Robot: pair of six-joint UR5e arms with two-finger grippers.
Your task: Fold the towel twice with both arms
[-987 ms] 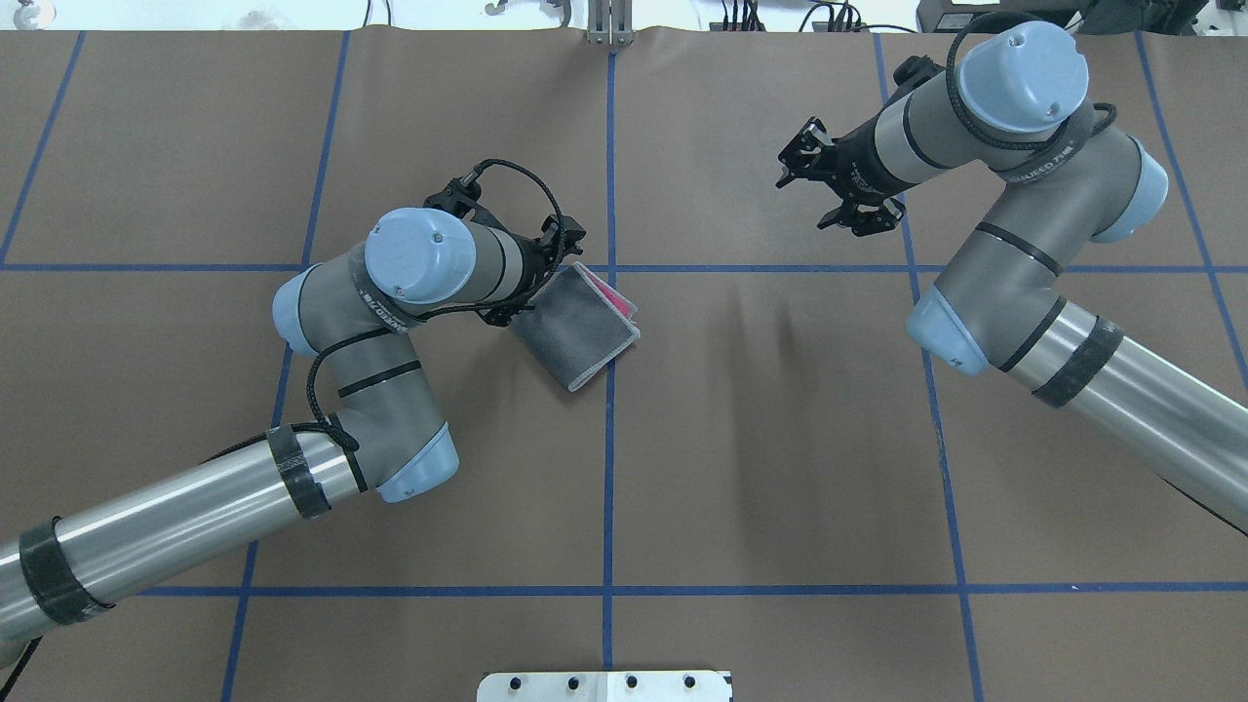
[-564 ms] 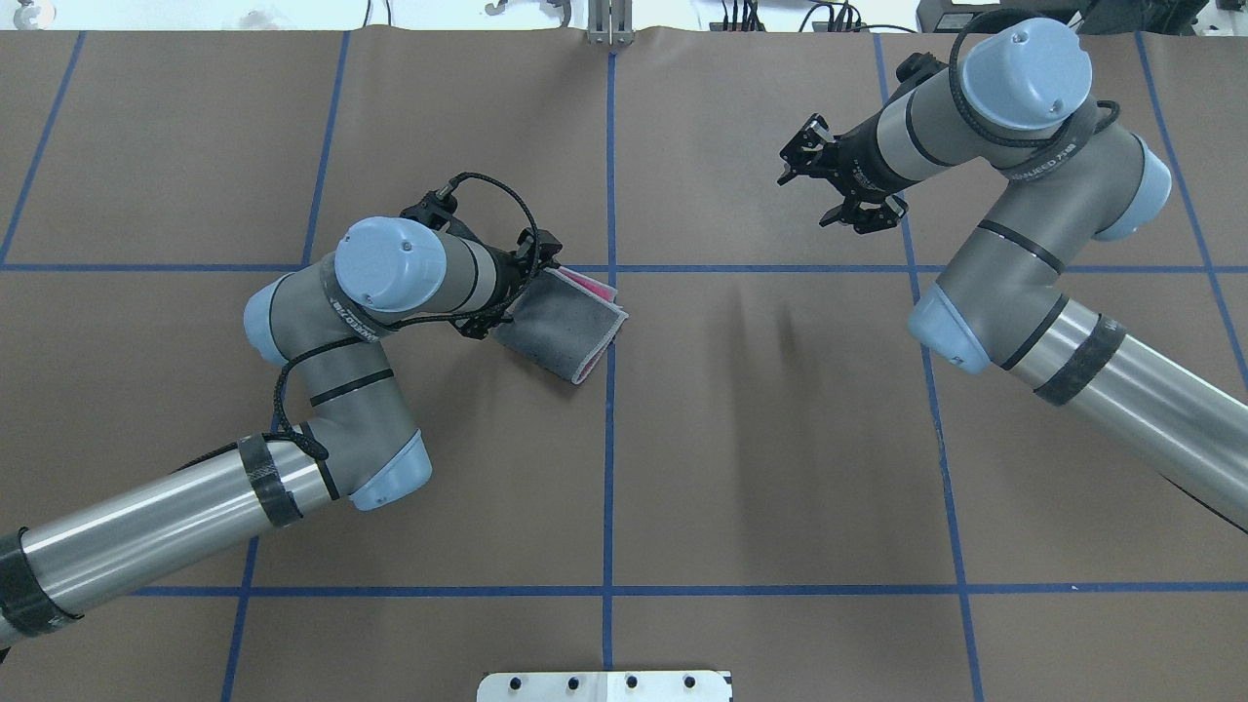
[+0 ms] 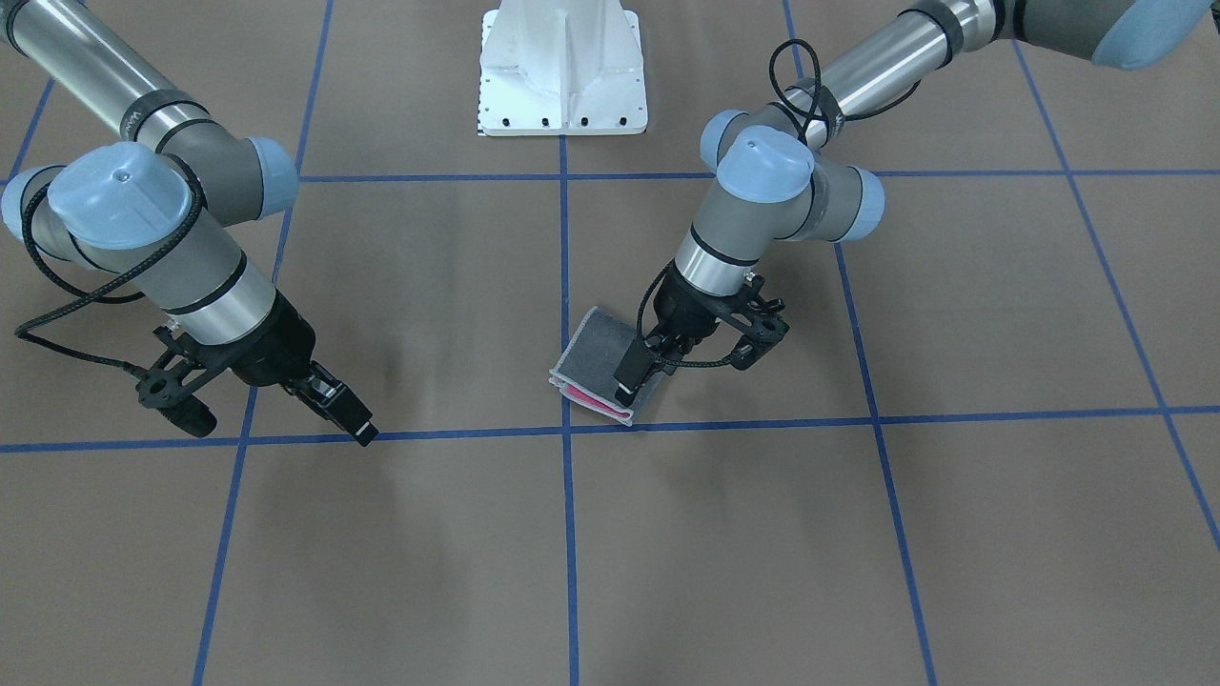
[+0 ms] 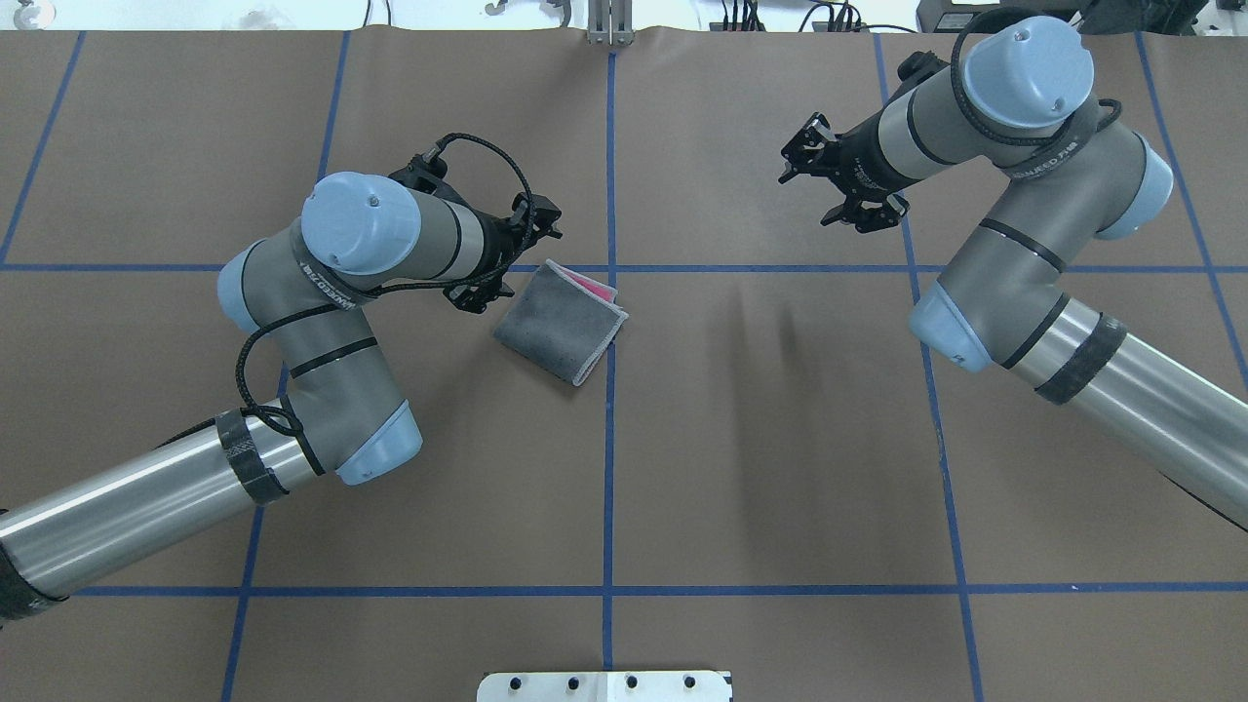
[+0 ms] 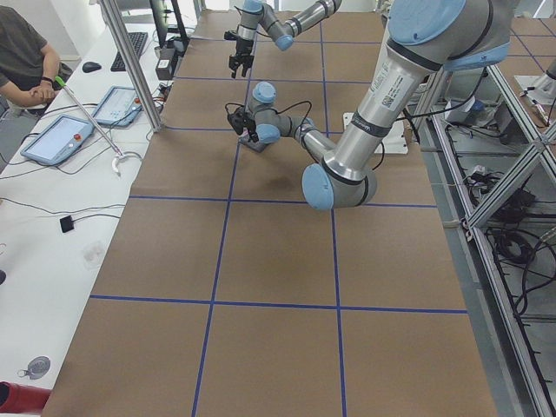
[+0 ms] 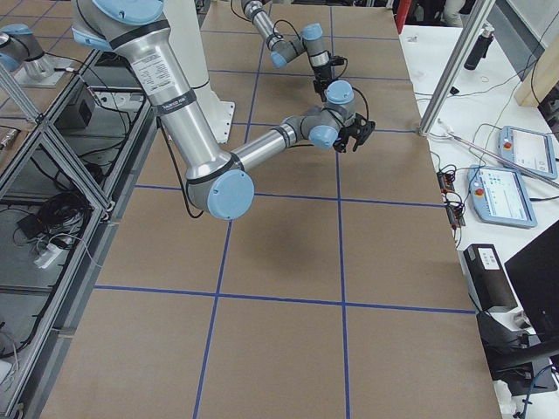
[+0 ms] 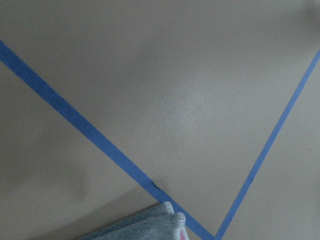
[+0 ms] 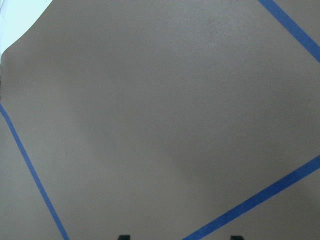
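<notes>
The towel (image 4: 558, 324) lies folded into a small square near the table's middle, grey face up, with pink showing at its far edge. It also shows in the front view (image 3: 593, 358), and its corner shows in the left wrist view (image 7: 150, 227). My left gripper (image 4: 485, 292) hovers at the towel's left edge; in the front view (image 3: 640, 370) a finger hangs over the cloth. It holds nothing and looks open. My right gripper (image 4: 804, 195) is open and empty, raised far to the right; its fingertips (image 8: 123, 237) stand wide apart.
Brown table cover with a blue tape grid (image 4: 609, 439). The white pedestal base (image 3: 562, 76) stands at the robot's side. A side table with tablets (image 5: 61, 139) and a seated person (image 5: 26, 61) are beyond the far edge.
The left gripper pulled the towel slightly left, then rose off it and drew back left. The towel now lies flat and still. The right arm barely moved.
</notes>
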